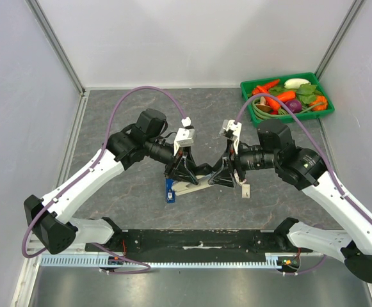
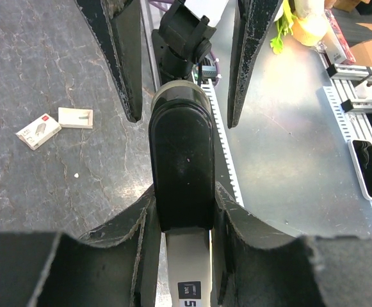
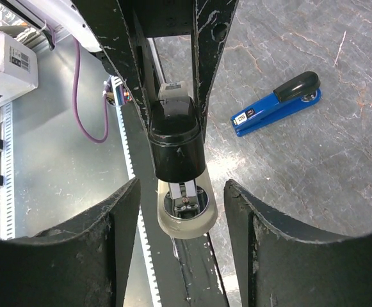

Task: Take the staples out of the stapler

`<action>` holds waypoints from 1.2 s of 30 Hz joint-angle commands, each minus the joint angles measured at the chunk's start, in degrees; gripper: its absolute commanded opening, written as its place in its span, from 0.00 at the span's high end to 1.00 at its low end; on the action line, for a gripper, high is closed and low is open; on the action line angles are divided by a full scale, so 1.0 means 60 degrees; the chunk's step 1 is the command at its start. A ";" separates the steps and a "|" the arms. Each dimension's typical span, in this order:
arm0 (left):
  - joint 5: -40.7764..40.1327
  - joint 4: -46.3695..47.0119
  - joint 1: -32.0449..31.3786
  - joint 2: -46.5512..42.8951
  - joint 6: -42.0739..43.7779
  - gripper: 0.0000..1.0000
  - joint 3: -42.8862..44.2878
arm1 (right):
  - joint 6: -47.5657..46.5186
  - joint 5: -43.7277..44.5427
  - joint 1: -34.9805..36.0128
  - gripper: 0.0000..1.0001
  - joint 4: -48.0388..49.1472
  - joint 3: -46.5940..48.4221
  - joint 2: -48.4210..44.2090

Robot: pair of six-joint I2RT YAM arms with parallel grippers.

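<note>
A stapler with a black top and a pale translucent base (image 1: 197, 184) is held off the table between the two arms. My left gripper (image 1: 180, 171) is shut on its rear part; in the left wrist view the fingers (image 2: 134, 249) press both sides of the stapler (image 2: 180, 166). My right gripper (image 1: 221, 176) is open around the stapler's front end. In the right wrist view the stapler's nose (image 3: 184, 204) sits between the spread fingers (image 3: 118, 236) with gaps on both sides, its metal staple channel showing. No loose staples are visible.
A blue stapler (image 1: 170, 190) lies on the table just left of the held one and also shows in the right wrist view (image 3: 275, 105). Two small staple boxes (image 2: 38, 131) lie on the table near the right gripper. A green tray (image 1: 322, 91) of toy vegetables stands at the back right.
</note>
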 commanded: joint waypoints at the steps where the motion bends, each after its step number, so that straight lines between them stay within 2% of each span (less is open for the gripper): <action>1: 0.0595 0.0133 -0.0070 -0.0109 -0.0074 0.98 0.0202 | -0.0058 0.0047 0.0081 0.39 0.0347 0.0444 0.0002; 8: 0.0624 0.0556 -0.0085 -0.0197 -0.0352 0.98 0.0129 | 0.0453 -0.0187 0.0213 0.48 0.1151 -0.0272 -0.0042; 20: 0.0595 0.1684 -0.0144 -0.0562 -0.1069 0.98 -0.0266 | 0.0923 0.0179 0.0462 0.78 0.1944 -0.1035 -0.0305; 24: 0.0171 0.3291 -0.0144 -0.1001 -0.2108 0.98 -0.0880 | 0.1069 0.0384 0.0462 0.92 0.1959 -0.1312 -0.0729; 26: -0.0136 0.4389 -0.0129 -0.1382 -0.2796 0.98 -0.1305 | 0.1128 0.0515 0.0462 0.97 0.1973 -0.1634 -0.1008; 30: -0.0722 0.6149 -0.0129 -0.1983 -0.3969 0.98 -0.1717 | 0.1523 0.0663 0.0462 1.00 0.2207 -0.2235 -0.1432; 36: -0.1309 0.7528 -0.0114 -0.2379 -0.4819 0.98 -0.1966 | 0.1978 0.0765 0.0462 1.00 0.2574 -0.2851 -0.2209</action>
